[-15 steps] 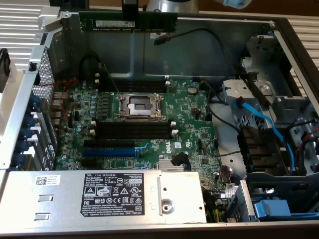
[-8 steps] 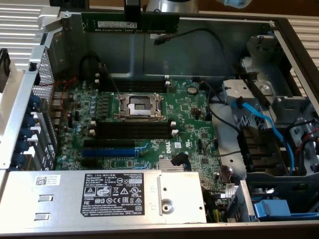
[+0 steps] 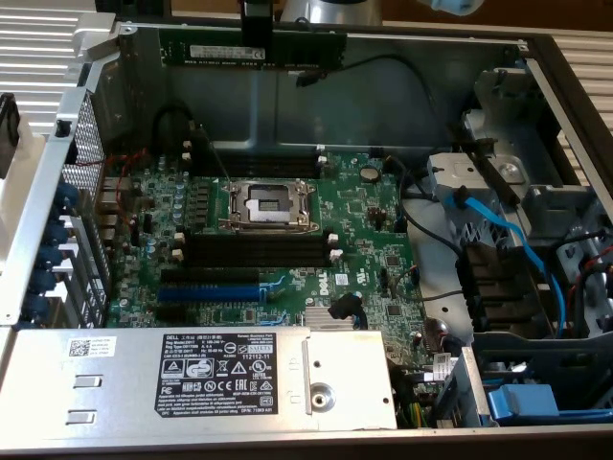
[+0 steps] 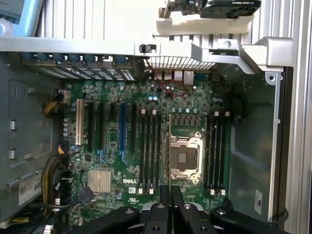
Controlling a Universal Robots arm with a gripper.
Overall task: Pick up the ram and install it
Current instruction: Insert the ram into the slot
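Hanging above the motherboard (image 3: pixel 374 225), the ram (image 3: pixel 206 48) sits clamped edgewise between the jaws.

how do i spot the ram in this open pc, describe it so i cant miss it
Find the open computer case with its green motherboard. Along the case's far wall, the gripper has its jaws shut on the ram. It is a long, thin dark-green stick with a pale label, held above the board, unlike the black memory slots fixed on it.
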